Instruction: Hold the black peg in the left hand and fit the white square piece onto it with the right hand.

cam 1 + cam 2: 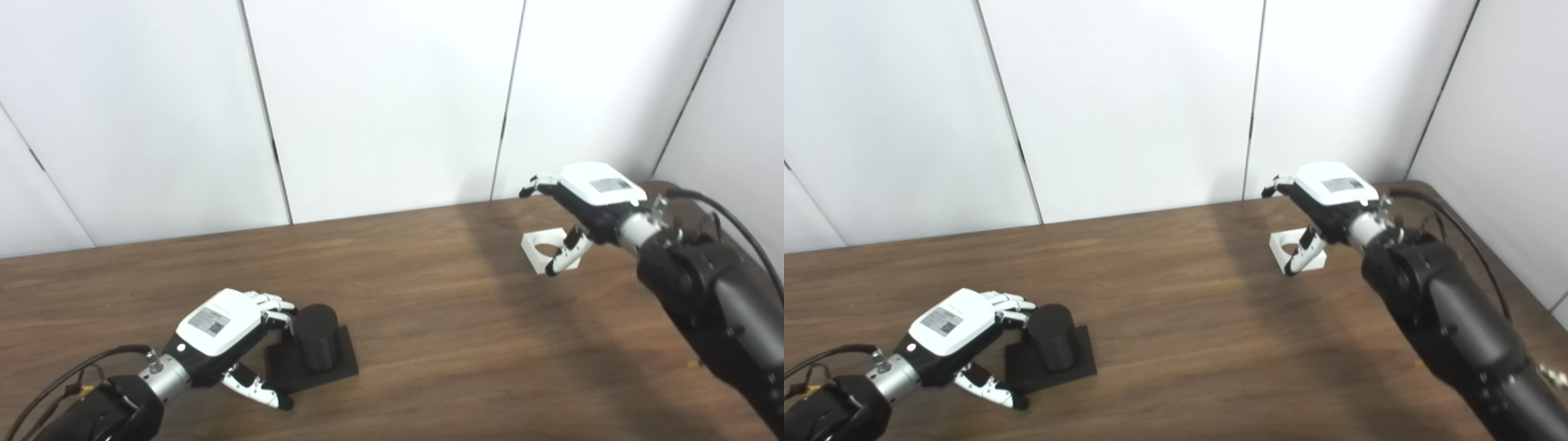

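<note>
- One black peg (317, 338) on its square black base, near left on the wood surface (429, 318); one white square piece (547, 248) with a round hole, far right.
- Left hand (229, 334) is spread around the peg, fingers (278, 304) touching its top, thumb by the base. Not clamped yet.
- Right hand (1318, 205) hovers open over the white piece, thumb in front of it; contact, can't tell.
- Both views show pretty much the same stuff.

left hand (229, 331): white back plate, grey label, silver wrist | right hand (591, 202): same | fingers (269, 398): white, black tips | forearms: black, black cables
</note>
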Controlling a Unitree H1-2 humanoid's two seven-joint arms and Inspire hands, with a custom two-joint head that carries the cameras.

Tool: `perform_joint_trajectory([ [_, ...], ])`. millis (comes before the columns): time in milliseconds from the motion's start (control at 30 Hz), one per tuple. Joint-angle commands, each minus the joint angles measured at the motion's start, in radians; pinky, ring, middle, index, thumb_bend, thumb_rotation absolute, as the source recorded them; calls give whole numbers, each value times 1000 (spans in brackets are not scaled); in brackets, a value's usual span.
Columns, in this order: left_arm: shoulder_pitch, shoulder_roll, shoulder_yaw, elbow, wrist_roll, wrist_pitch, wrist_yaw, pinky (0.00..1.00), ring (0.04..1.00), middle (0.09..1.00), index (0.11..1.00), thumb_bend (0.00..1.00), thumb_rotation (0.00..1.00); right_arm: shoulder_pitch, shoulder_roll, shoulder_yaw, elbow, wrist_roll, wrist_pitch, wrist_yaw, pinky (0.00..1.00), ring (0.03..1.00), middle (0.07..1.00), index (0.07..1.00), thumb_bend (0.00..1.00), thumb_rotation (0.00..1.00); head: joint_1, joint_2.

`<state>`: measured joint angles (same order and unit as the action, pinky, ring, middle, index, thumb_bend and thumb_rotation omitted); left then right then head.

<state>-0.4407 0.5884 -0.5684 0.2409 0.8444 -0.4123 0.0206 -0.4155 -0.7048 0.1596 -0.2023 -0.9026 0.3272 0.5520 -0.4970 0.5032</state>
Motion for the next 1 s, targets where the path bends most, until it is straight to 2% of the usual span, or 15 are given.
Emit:
perform_joint_trajectory([
  [0,43,31,-56,53,101,-22,-60,767,828,820,487,524,62,-72,-29,2,15,-47,22,19,870,916,923,836,891,142,-4,0],
  [133,41,38,-61,49,96,-16,-79,791,857,843,488,524,63,-111,-22,14,71,-66,25,35,868,920,925,845,896,131,-7,-1],
  [233,43,41,-59,51,92,-21,-69,791,858,843,488,524,63,-130,-16,25,107,-72,23,34,868,916,919,845,901,119,-8,0],
  [333,44,44,-58,43,86,-14,-86,808,871,854,488,524,63,-153,-12,45,165,-79,14,31,875,913,921,846,903,112,-7,2],
  [567,44,51,-54,46,79,-25,-80,820,881,857,488,524,65,-194,-9,90,278,-82,-2,15,862,902,920,835,912,99,-6,5],
  [967,51,54,-55,49,95,-34,-58,829,862,851,489,524,66,-212,-11,151,357,-77,-25,16,845,890,909,821,926,112,2,13],
])
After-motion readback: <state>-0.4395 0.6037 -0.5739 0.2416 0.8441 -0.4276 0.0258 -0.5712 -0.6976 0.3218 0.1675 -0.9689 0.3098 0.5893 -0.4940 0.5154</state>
